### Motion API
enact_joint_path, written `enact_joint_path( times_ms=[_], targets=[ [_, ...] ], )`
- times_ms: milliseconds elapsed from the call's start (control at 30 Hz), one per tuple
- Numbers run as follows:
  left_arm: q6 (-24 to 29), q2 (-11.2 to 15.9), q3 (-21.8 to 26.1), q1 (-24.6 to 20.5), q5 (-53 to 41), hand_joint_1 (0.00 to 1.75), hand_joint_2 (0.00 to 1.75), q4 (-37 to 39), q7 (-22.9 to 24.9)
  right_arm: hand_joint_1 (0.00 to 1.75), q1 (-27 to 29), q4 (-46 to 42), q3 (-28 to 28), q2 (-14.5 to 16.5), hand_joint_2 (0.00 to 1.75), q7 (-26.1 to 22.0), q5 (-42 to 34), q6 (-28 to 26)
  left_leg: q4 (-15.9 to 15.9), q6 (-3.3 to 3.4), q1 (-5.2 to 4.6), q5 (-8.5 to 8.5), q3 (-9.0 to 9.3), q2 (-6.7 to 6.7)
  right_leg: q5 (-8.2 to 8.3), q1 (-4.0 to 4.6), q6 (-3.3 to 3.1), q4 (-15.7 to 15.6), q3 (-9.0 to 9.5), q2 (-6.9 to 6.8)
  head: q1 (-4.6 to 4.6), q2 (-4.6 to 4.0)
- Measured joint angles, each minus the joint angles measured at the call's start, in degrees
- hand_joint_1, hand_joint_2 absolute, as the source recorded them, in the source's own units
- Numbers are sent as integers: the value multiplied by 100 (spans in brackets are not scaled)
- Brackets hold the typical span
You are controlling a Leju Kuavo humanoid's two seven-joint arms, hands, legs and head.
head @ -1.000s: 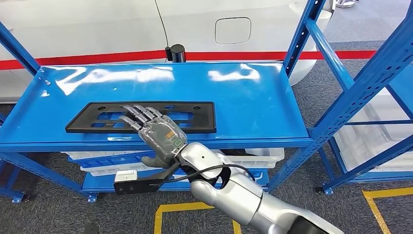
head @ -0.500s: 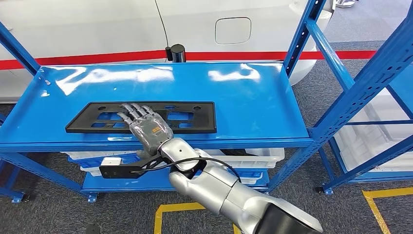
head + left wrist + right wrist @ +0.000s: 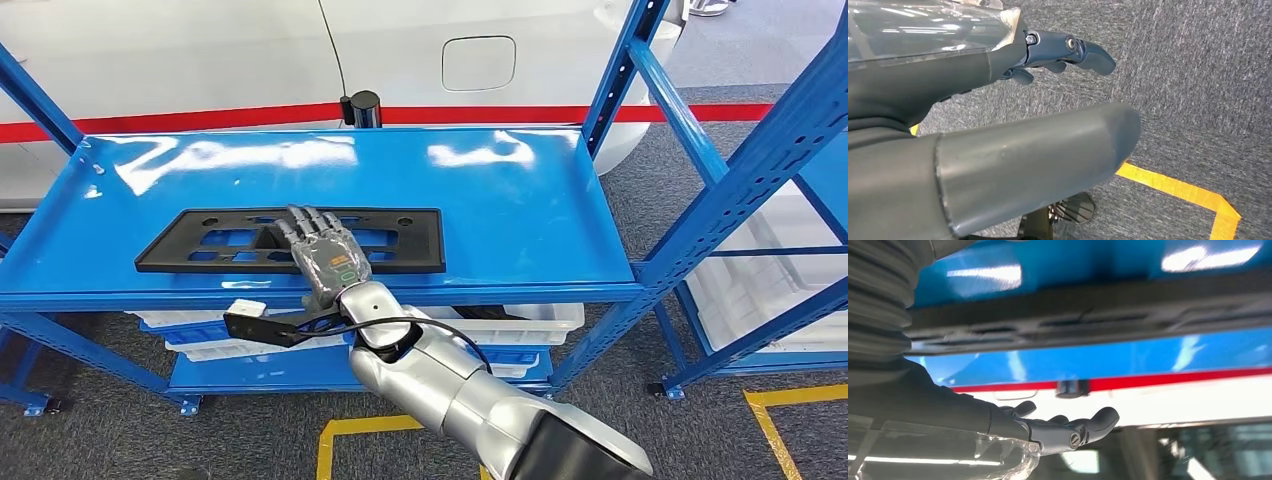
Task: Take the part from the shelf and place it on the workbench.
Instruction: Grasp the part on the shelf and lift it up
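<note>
Blue shelf (image 3: 520,190) carries the flat black part (image 3: 190,245) near its front edge, right hand (image 3: 322,255) lying over the part with fingers extended, gripping nothing; left hand (image 3: 1058,52) hangs open above carpet.

Part (image 3: 200,243): flat black rectangular plate with cut-out slots and round holes. Lies flat, long side parallel to the front edge of the blue shelf (image 3: 520,200), left-centre of frame. Right hand (image 3: 325,255) covers its middle portion.
</note>
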Motion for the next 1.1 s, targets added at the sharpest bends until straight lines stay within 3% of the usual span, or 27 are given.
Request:
enact_joint_path(
  times_ms=[233,467,533,600,667,1100],
  targets=[
    [75,-5,18,64,127,0,0,0,-60,0,-98,216,-264,-98,175,209,221,-404,0,0,-1,0,0,0,0,-1,0,0,0,0,0,0],
    [128,2,105,160,254,0,0,0,-82,0,-126,380,-374,-178,175,378,418,-231,0,0,-1,-1,-1,0,0,-1,0,0,-1,0,0,0],
    [130,5,134,179,286,0,0,0,-115,75,-111,427,-373,-180,175,442,524,-103,0,0,-1,-1,-1,0,0,-1,0,0,-1,0,0,0],
    [128,7,162,193,321,0,0,0,-162,162,-87,466,-371,-180,175,516,638,22,0,0,-1,-1,-1,0,0,-1,0,0,-1,0,0,0],
    [123,9,181,200,341,0,0,0,-203,174,-65,501,-365,-181,175,577,728,106,0,0,-1,-1,-1,0,0,-1,0,0,-1,0,0,0],
    [119,14,261,202,382,0,0,0,-411,175,2,567,-332,-240,175,752,1116,-275,0,1,-2,0,0,0,0,-2,0,0,0,-1,0,0]
  ],
)
